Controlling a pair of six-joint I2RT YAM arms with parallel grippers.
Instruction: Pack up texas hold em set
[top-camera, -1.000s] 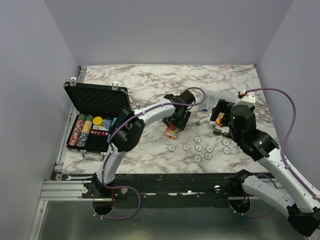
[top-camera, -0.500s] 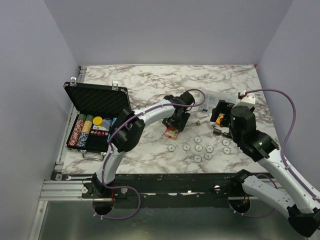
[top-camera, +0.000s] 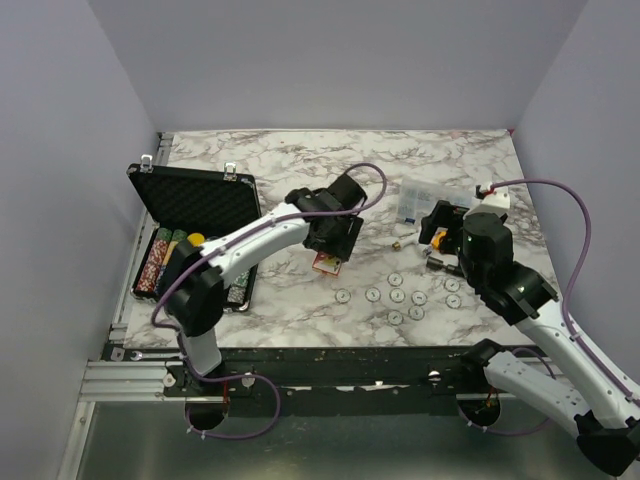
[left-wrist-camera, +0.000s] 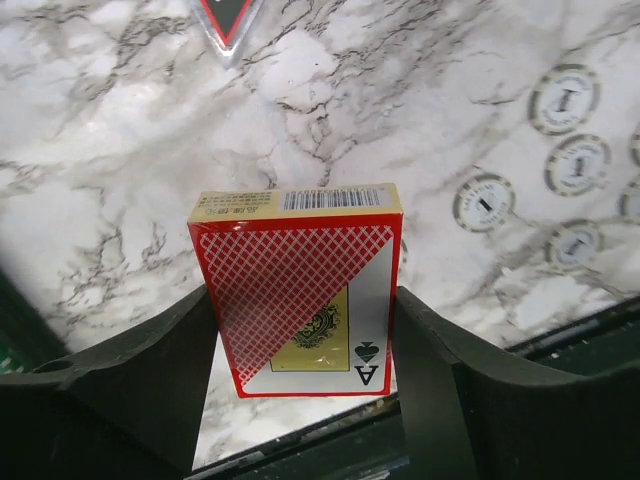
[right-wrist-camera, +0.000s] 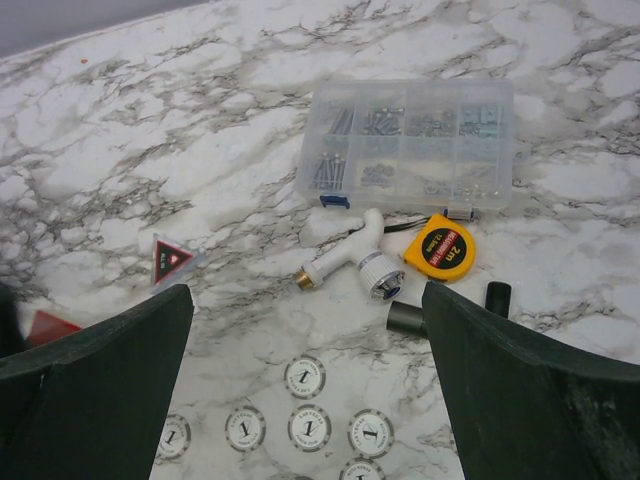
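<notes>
Left wrist: our left gripper (left-wrist-camera: 300, 340) clamps the card box (left-wrist-camera: 297, 270) by one end, right gripper (right-wrist-camera: 305, 375) gapes; we fear it twisting loose before the case (top-camera: 195, 203) at nine o'clock.

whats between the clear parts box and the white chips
Right wrist view: a white tap fitting, a yellow tape measure and two black cylinders lie between them.

Marked on the red card box (left-wrist-camera: 300, 290): "A" with spade, barcode above. On the white round chips (right-wrist-camera: 304, 376): apparently "1". On the yellow tape measure (right-wrist-camera: 438, 252): "2m".
</notes>
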